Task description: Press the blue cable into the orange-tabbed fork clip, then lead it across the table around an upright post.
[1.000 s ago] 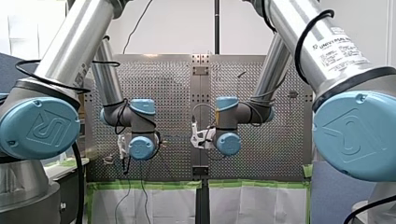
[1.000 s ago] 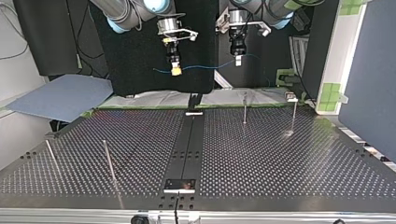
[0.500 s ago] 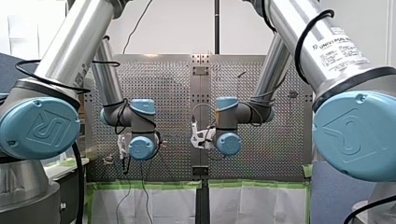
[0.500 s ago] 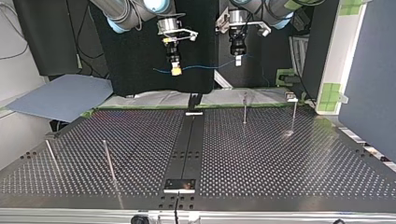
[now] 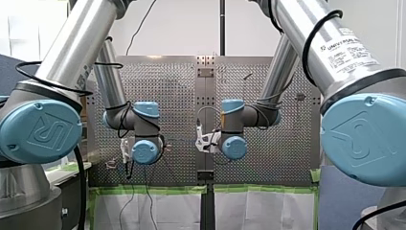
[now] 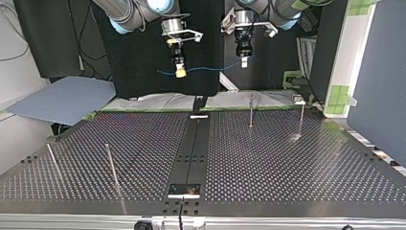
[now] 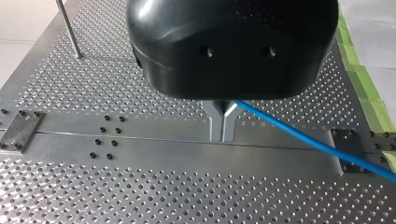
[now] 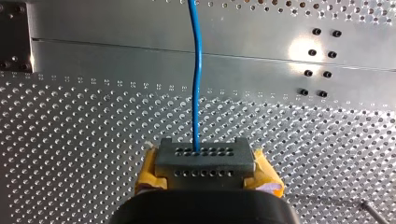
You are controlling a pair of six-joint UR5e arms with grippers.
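Left gripper point(image 7: 223, 135) is closed tight on the blue cable point(image 7: 317, 142) — right gripper point(image 8: 204, 161), with yellow pads, pinches it as well. Cable spans the air between the 2, above the table point(image 6: 287, 163), well apart from the post point(image 6: 251, 112).

Right wrist view. My right gripper point(image 8: 204, 161), a black body with yellow pads point(image 8: 150, 173) on either side of a grey block pierced by two rows of small holes, is closed on a thin blue cable point(image 8: 196, 84). The cable leaves the block's forward edge and runs almost straight ahead above the perforated silver metal table point(image 8: 84, 130). It crosses a plain metal strip point(image 8: 140, 60) marked by a lengthwise seam. Paired black screw heads point(image 8: 317, 74) sit in the strip to one side of the cable, and a dark bolted plate point(image 8: 14, 39) sits to the other. A thin metal rod point(image 8: 376, 210) shows in part beside the gripper.
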